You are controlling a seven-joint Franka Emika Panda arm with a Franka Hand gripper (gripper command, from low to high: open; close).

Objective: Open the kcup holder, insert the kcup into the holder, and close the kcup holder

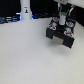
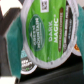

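Observation:
The black kcup holder (image 1: 54, 33) stands at the exterior view's right. My gripper (image 1: 62, 20) hangs right over the holder, shut on the kcup (image 1: 62, 22), which is white with a green top. In the wrist view the kcup's green lid (image 2: 46, 30) fills most of the picture, very close. A teal finger pad (image 2: 13, 44) presses beside it. A white-lidded pod (image 2: 26, 65) sits lower down in the holder. I cannot tell whether the held cup touches a slot.
A tall white bottle-like object (image 1: 25, 9) stands at the back toward the exterior view's left. Dark and blue things (image 1: 7, 19) line the back edge. The white table (image 1: 30, 55) spreads in front of the holder.

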